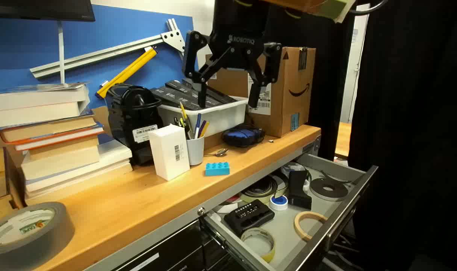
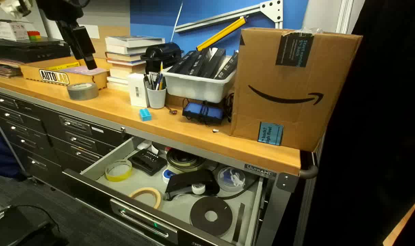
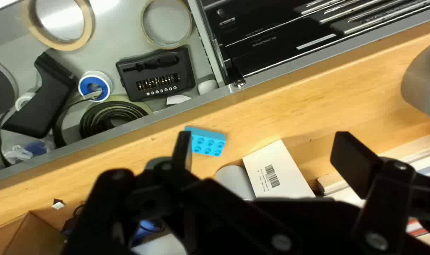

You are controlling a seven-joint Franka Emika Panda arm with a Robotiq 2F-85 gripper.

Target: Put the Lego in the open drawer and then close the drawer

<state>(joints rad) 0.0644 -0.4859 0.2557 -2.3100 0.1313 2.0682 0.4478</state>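
The Lego is a light blue brick with studs on top. It lies on the wooden worktop in both exterior views and the wrist view, where a finger covers its left end. The grey drawer is pulled open below the worktop's front edge, in both exterior views and the wrist view. My gripper is open and empty, with fingers wide apart, well above the worktop. It shows in both exterior views and the wrist view.
A small white box and a grey pen cup stand just behind the brick. A white bin, a cardboard box, books and duct tape are on the worktop. The drawer holds tape rolls and a black bit case.
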